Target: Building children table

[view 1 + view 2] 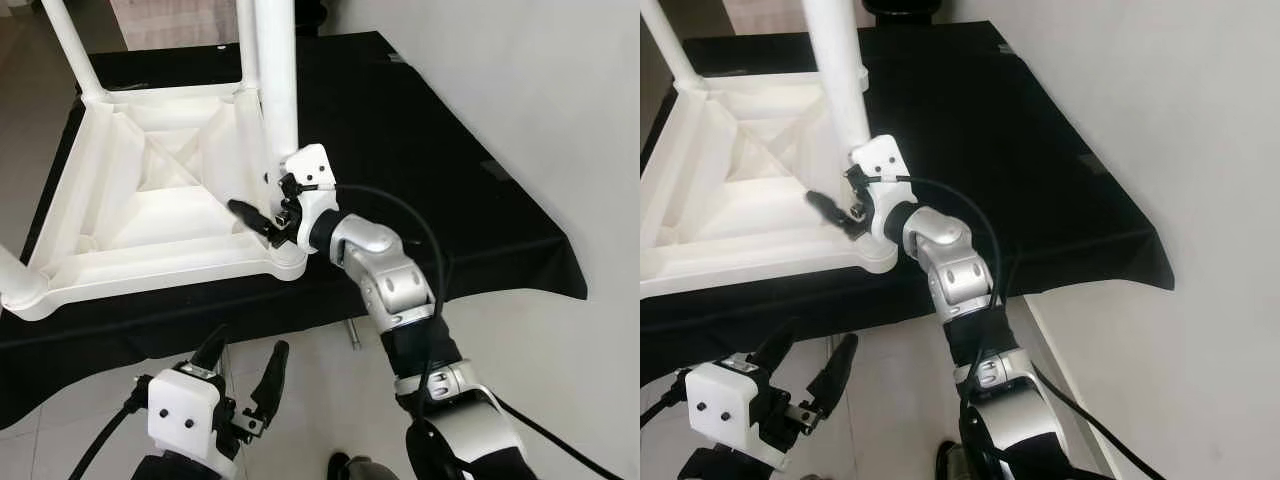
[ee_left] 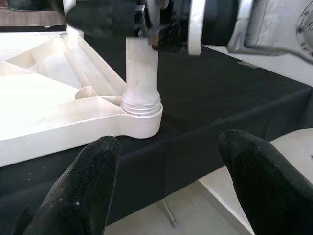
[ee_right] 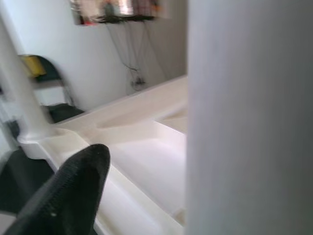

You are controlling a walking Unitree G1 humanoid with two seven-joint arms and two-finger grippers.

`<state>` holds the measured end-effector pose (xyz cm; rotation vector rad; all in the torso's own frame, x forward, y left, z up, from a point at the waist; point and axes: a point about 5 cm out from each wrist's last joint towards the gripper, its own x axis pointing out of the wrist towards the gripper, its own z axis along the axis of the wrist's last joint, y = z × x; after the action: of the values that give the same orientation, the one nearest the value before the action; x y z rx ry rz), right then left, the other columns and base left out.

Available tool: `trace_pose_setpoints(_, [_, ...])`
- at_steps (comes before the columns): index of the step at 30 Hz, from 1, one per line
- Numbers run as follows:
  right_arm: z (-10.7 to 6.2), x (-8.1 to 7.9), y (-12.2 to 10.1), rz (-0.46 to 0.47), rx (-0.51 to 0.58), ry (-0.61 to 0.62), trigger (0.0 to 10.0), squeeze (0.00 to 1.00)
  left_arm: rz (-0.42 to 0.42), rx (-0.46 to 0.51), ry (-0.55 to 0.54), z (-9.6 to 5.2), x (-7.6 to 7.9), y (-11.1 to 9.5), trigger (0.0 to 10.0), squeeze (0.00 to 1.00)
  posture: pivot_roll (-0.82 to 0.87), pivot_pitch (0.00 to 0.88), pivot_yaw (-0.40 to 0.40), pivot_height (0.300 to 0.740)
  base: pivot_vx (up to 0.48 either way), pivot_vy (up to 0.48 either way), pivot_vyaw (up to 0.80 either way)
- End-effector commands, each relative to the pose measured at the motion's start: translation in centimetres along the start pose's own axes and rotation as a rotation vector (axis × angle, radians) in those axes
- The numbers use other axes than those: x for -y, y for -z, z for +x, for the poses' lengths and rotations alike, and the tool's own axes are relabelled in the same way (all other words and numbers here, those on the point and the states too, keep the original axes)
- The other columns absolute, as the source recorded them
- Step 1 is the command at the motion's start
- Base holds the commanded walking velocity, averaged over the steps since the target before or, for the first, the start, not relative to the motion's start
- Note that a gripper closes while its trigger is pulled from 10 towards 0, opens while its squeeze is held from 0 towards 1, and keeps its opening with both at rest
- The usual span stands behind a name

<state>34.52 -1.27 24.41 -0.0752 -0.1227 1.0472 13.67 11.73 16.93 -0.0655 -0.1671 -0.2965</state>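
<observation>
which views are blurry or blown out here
Right wrist view: the white plastic table leg is a soft, out-of-focus slab, and the background is hazy. Left wrist view: the right pincer is blurred up close. Left eye view: sharp, but the upturned white plastic tabletop is nearly overexposed.

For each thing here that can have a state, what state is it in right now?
Table top: upside down on the black cloth.
Near leg: upright, seated in its corner socket.
Right gripper: around the near leg low down, fingers either side of it.
Left gripper: open, holding nothing, in front of the table edge.
</observation>
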Motion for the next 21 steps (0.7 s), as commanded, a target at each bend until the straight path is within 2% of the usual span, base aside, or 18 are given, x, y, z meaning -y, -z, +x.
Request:
trace_pose_setpoints(1, [0.1, -0.3, -1.1, -0.021, 0.037, -0.167, 10.0, 1.0, -0.011, -0.025, -0.007, -0.1, 0.1, 0.6, 10.0, 0.0, 0.05, 0.154, -0.074, 0.74, 0.0, 0.0, 0.0])
trace_pose_setpoints(2, [0.1, -0.3, -1.1, -0.021, 0.037, -0.167, 10.0, 1.0, -0.011, -0.025, -0.007, -0.1, 0.1, 0.6, 10.0, 0.0, 0.05, 0.154, -0.074, 0.74, 0.0, 0.0, 0.0])
trace_pose_setpoints(4, [-0.5, 0.7, -1.3, -0.042, 0.04, -0.298, 10.0, 1.0, -0.012, -0.024, -0.006, -0.2, 0.1, 0.5, 10.0, 0.0, 0.05, 0.16, -0.072, 0.74, 0.0, 0.0, 0.0])
trace_pose_setpoints(5, [-0.7, 1.4, -1.3, -0.077, 0.021, -0.335, 10.0, 0.0, -0.012, -0.023, -0.006, -0.3, 0.2, 0.5, 10.0, 0.0, 0.06, 0.166, -0.072, 0.74, 0.0, 0.0, 0.0])
trace_pose_setpoints(11, [-1.0, 3.3, -1.6, -0.144, -0.038, -0.406, 10.0, 0.0, -0.012, -0.027, -0.01, -0.6, 0.3, 0.3, 10.0, 0.0, 0.07, 0.181, -0.072, 0.74, 0.0, 0.0, 0.0])
trace_pose_setpoints(16, [-1.4, 3.9, -2.2, -0.112, -0.058, -0.483, 10.0, 0.0, -0.013, -0.032, -0.015, -0.8, 0.4, 0.1, 10.0, 0.0, 0.09, 0.205, -0.068, 0.74, 0.0, 0.0, 0.0])
trace_pose_setpoints(17, [-1.5, 3.9, -2.1, -0.098, -0.063, -0.506, 4.9, 0.0, -0.014, -0.033, -0.015, -0.8, 0.4, 0.1, 10.0, 0.0, 0.1, 0.203, -0.066, 0.74, 0.0, 0.0, 0.0])
trace_pose_setpoints(18, [-1.5, 3.9, -2.1, -0.098, -0.063, -0.506, 4.9, 0.0, -0.014, -0.033, -0.015, -0.8, 0.4, 0.1, 10.0, 0.0, 0.1, 0.203, -0.066, 0.74, 0.0, 0.0, 0.0])
trace_pose_setpoints(19, [-1.8, 4.0, -2.1, -0.091, -0.067, -0.543, 0.0, 0.0, -0.014, -0.034, -0.015, -0.9, 0.4, 0.0, 10.0, 0.0, 0.1, 0.209, -0.066, 0.74, 0.0, 0.0, 0.0])
trace_pose_setpoints(21, [-2.0, 4.1, -2.0, -0.086, -0.076, -0.566, 0.0, 0.0, -0.015, -0.034, -0.014, -0.9, 0.4, 0.0, 10.0, 0.0, 0.1, 0.213, -0.066, 0.74, 0.0, 0.0, 0.0])
